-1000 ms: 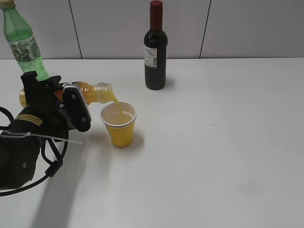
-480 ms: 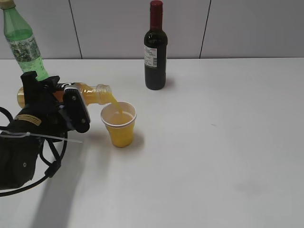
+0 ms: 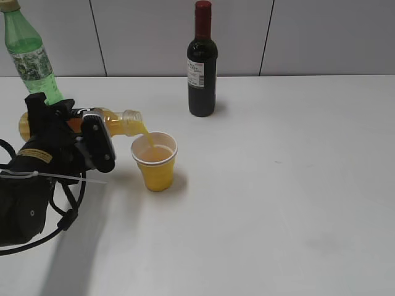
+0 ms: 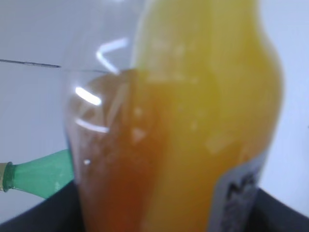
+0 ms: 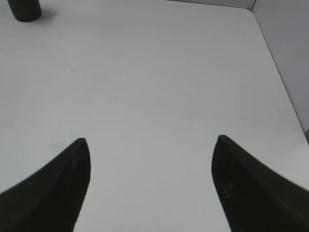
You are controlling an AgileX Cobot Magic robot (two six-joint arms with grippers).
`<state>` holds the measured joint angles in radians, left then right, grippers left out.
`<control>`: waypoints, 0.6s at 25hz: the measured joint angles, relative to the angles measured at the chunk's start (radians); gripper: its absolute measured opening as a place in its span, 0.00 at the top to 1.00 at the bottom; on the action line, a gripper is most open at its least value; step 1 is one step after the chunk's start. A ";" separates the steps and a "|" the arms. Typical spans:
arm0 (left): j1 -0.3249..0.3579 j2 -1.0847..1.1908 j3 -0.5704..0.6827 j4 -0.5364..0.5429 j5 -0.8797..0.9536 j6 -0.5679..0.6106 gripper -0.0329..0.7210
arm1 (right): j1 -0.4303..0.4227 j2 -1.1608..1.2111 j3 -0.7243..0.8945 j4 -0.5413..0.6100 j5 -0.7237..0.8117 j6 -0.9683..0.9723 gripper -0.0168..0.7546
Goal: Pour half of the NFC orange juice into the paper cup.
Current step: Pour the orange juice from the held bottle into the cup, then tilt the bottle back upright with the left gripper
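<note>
My left gripper [image 3: 86, 132] is shut on the NFC orange juice bottle [image 3: 120, 121], held tipped almost level with its open neck over the yellow paper cup [image 3: 155, 165]. A thin stream of juice runs from the neck into the cup, which holds orange liquid. In the left wrist view the bottle [image 4: 193, 125] fills the frame, blurred, with part of its white label at the lower right. My right gripper [image 5: 150, 145] is open and empty above bare table; it does not show in the exterior view.
A green plastic bottle [image 3: 28, 55] stands at the back left behind my left arm; it also shows in the left wrist view [image 4: 38, 174]. A dark wine bottle with a red cap [image 3: 202, 61] stands at the back centre; its base shows in the right wrist view [image 5: 24, 9]. White table [image 3: 278, 185].
The bottle's rear end has shifted slightly left and the neck has drawn back a little. The juice level in the cup has risen. The stream has thinned.
</note>
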<state>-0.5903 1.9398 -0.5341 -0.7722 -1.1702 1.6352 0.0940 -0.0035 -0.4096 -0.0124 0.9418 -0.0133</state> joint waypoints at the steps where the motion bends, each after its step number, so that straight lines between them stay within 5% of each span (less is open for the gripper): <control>1: 0.000 0.000 0.000 -0.001 0.000 0.003 0.34 | 0.000 0.000 0.000 0.000 0.000 0.000 0.21; 15: 0.000 0.000 0.000 0.011 0.000 0.010 0.34 | 0.000 0.000 0.000 0.000 0.000 0.000 0.21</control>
<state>-0.5903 1.9398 -0.5341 -0.7609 -1.1702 1.6449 0.0940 -0.0035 -0.4096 -0.0124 0.9418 -0.0133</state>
